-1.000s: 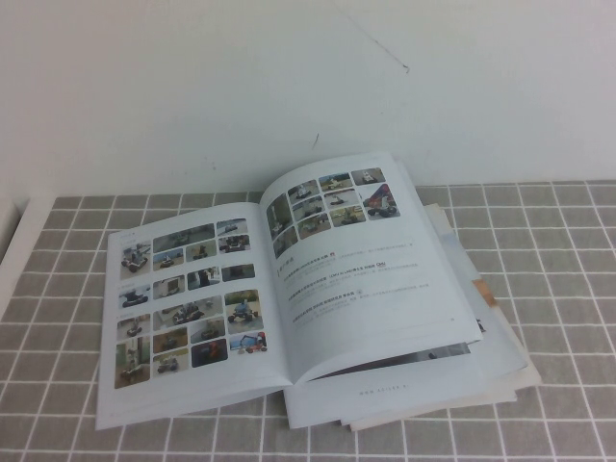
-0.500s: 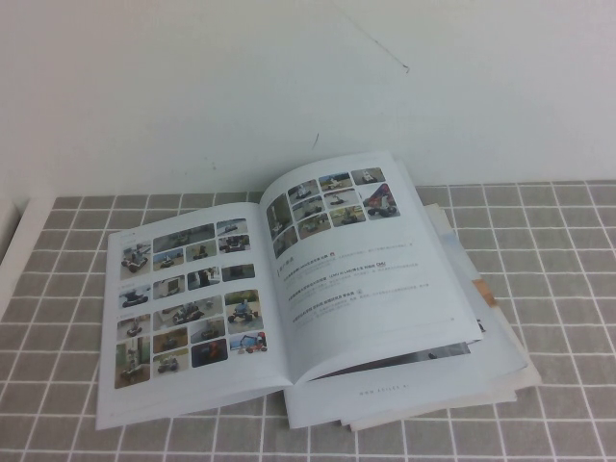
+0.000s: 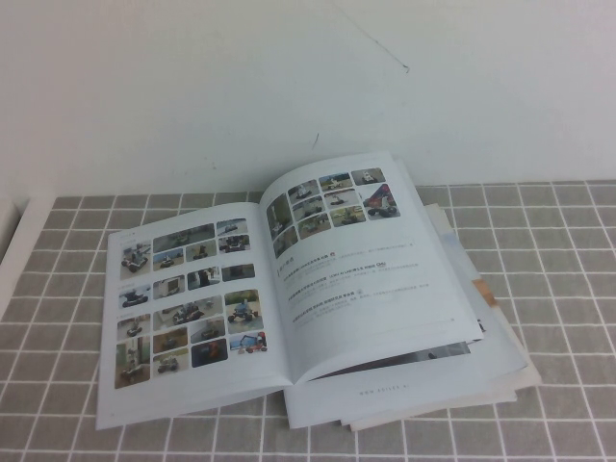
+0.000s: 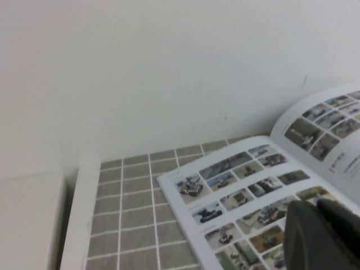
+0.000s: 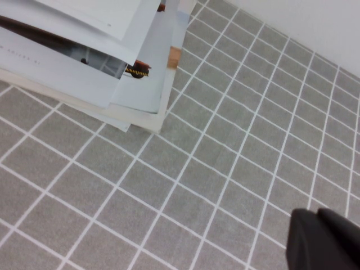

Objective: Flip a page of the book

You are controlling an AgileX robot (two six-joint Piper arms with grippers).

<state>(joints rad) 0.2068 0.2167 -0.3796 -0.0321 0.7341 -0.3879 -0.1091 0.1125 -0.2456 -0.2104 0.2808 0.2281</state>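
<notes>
The book lies open on the grey tiled table. The page lies flat as its left-hand leaf, showing a grid of small colour photos. The right-hand leaf shows several photos above grey text and arches slightly. Neither gripper shows in the high view. In the left wrist view, my left gripper is shut and empty, held up in front of the photo-grid page. In the right wrist view, my right gripper is shut and empty over bare tiles, away from the book's corner.
A messy pile of other books or magazines lies under the book's right half, with an orange-edged picture sticking out. A white wall rises behind the table. A white ledge borders the table on the left.
</notes>
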